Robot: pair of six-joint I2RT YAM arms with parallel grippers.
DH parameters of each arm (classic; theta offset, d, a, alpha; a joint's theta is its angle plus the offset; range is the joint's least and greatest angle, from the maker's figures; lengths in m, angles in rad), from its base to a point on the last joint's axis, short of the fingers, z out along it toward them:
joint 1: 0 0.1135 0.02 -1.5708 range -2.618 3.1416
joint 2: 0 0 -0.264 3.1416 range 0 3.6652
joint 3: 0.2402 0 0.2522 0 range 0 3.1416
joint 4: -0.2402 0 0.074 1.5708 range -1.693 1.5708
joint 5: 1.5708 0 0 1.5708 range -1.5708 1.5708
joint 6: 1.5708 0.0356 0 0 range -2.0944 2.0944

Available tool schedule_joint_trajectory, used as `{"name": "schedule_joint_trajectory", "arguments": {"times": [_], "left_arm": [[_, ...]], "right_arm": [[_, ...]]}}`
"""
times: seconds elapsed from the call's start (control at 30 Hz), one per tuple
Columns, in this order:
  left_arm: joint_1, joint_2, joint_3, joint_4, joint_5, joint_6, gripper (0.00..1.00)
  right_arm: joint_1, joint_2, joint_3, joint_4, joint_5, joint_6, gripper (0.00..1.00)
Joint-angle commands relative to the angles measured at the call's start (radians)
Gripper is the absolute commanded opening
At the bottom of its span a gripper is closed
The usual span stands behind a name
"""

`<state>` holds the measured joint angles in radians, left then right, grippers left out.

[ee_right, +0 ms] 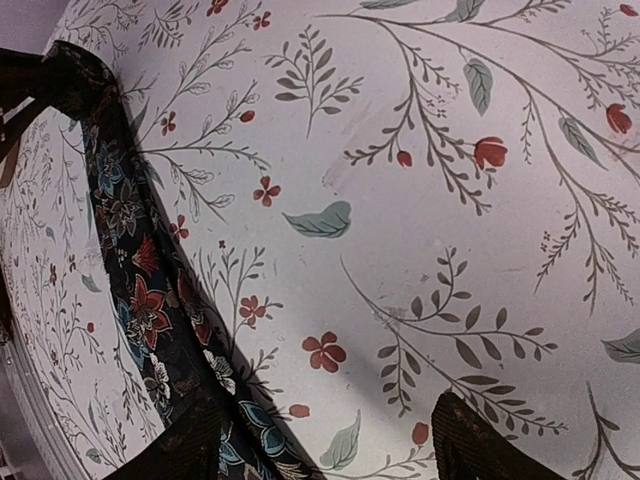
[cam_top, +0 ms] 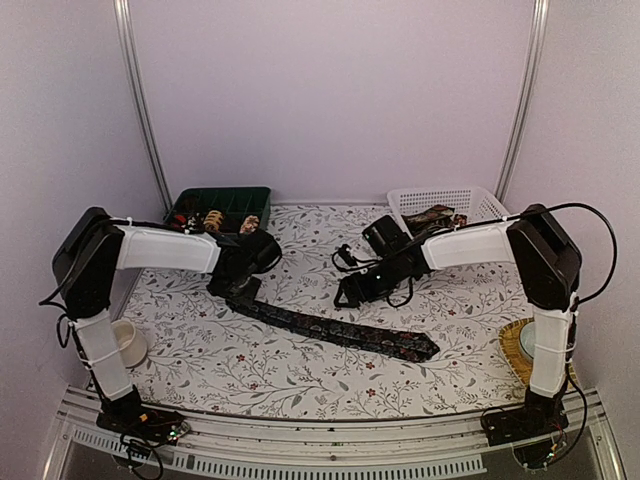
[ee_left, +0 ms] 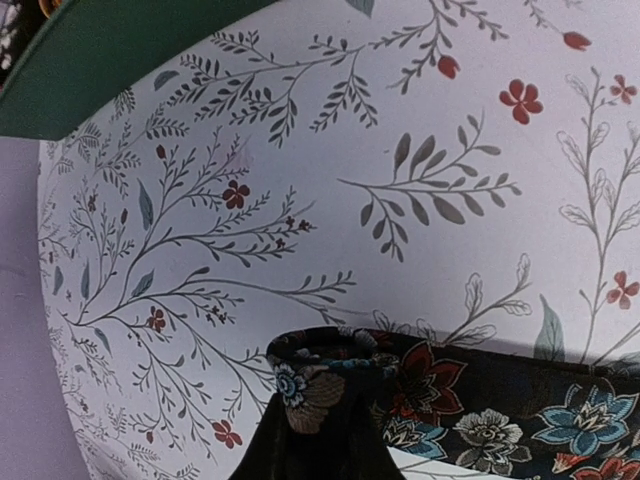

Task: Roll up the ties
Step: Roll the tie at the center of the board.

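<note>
One dark floral tie (cam_top: 340, 332) lies stretched across the patterned table, its wide pointed end at the right. My left gripper (cam_top: 236, 291) is shut on its narrow end. In the left wrist view that end (ee_left: 322, 372) curls into a small fold over my gripper (ee_left: 335, 415). My right gripper (cam_top: 352, 291) hangs open just behind the tie's middle, holding nothing. In the right wrist view its fingertips (ee_right: 190, 445) stand wide apart over the cloth, and the tie (ee_right: 140, 295) runs under the left one. More ties lie in the basket (cam_top: 430, 216) and, coiled, in the tray (cam_top: 205, 219).
A dark green compartment tray (cam_top: 240, 196) stands at the back left and a white mesh basket (cam_top: 480, 200) at the back right. A white cup (cam_top: 128, 342) sits by the left arm's base, a woven mat (cam_top: 512, 350) by the right one.
</note>
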<state>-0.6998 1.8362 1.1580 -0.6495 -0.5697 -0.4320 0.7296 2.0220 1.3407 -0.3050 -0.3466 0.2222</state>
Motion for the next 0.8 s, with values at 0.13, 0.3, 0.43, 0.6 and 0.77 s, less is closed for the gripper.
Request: {"name": "schedule_joint_trajectory", "arguments": {"times": [0.13,0.3,0.43,0.6,0.77], "left_arm": [[-0.109,0.077,0.053,-0.096,-0.187,-0.029,0.00],[-0.159,0.100,0.043,-0.086,-0.234,-0.014,0.00],[-0.200,0.120,0.045,-0.087,-0.282,-0.004,0.00],[-0.218,0.180,0.041,-0.083,-0.272,-0.014,0.01],[-0.230,0.183,0.026,-0.080,-0.265,-0.016,0.01]], "right_arm": [[-0.029,-0.176,-0.015,0.049,0.005,0.037,0.72],[-0.042,-0.179,-0.024,0.063,-0.015,0.044,0.72],[-0.053,-0.180,-0.033,0.074,-0.034,0.054,0.72],[-0.060,-0.186,-0.034,0.078,-0.040,0.057,0.72],[-0.072,-0.191,-0.040,0.080,-0.045,0.058,0.72]]}}
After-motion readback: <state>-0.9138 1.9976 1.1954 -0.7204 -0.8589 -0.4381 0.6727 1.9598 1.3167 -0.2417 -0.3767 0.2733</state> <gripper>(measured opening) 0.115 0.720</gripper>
